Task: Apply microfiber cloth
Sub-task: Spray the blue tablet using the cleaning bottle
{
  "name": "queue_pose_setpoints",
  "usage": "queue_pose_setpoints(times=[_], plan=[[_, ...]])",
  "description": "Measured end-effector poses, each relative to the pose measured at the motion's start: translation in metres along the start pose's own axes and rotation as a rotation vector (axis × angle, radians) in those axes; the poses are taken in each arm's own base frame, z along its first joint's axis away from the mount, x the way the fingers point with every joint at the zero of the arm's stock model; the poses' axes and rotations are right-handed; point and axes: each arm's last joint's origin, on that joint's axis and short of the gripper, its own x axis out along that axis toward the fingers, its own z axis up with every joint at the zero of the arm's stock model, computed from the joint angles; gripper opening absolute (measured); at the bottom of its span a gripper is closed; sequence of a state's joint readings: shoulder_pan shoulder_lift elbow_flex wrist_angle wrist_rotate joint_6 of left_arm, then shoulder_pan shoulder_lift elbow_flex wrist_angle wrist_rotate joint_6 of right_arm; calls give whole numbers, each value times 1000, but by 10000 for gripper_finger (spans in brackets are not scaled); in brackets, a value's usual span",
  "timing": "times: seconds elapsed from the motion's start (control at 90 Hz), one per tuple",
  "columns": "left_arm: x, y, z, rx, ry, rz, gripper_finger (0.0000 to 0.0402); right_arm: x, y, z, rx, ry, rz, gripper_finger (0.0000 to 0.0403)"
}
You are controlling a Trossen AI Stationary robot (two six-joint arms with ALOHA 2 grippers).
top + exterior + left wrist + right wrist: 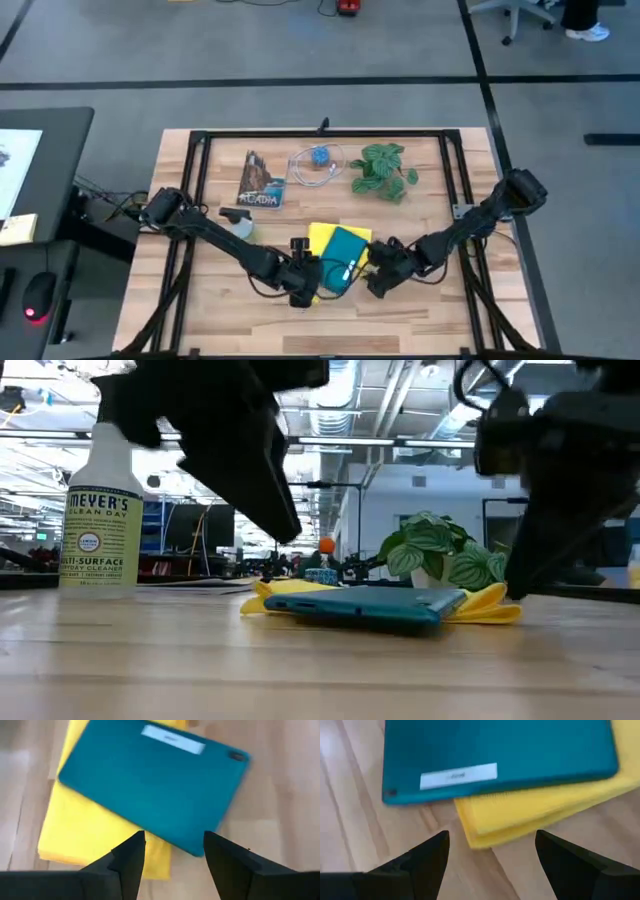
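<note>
The yellow microfiber cloth (322,237) lies folded flat on the wooden table near its middle. A tablet, teal back up (344,256), lies across the cloth, partly overhanging it onto the wood. My left gripper (174,851) hovers open just off the tablet's near left corner (195,851). My right gripper (492,847) hovers open beside the cloth's corner (477,839) and the tablet's labelled end (457,776). Neither touches anything.
A spray bottle (98,510) stands left of the tablet by the left arm. At the table's far side lie a booklet (262,181), a coiled white cable with a blue piece (316,163) and a small green plant (383,170).
</note>
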State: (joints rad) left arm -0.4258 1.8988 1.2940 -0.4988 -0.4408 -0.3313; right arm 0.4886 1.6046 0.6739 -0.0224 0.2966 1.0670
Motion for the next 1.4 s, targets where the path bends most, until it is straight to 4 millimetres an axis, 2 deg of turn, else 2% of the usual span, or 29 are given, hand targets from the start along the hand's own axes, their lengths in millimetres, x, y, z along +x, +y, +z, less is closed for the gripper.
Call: queue_pose_setpoints(times=[0.2, 0.456, 0.544, 0.711, 0.944, 1.144, 1.4], plan=[[20, 11, -6, -53, -45, -103, 169, -5, -29, 12, 180, -91, 106, 281], [38, 17, -24, -95, -99, -131, 167, -26, -44, 54, 208, -111, 215, 281], [42, 18, -30, -115, -106, -132, 166, -22, -58, 64, 210, -51, 209, 281], [43, 19, -32, -122, -113, -134, 166, -4, -81, 76, 194, 39, 190, 281], [44, 21, -33, -118, -106, -123, 166, 21, -76, 87, 120, 159, 313, 281], [45, 23, -32, -117, -106, -122, 166, 31, -70, 93, 89, 193, 380, 278], [44, 24, -31, -122, -118, -112, 166, 26, -66, 96, 56, 222, 498, 218]])
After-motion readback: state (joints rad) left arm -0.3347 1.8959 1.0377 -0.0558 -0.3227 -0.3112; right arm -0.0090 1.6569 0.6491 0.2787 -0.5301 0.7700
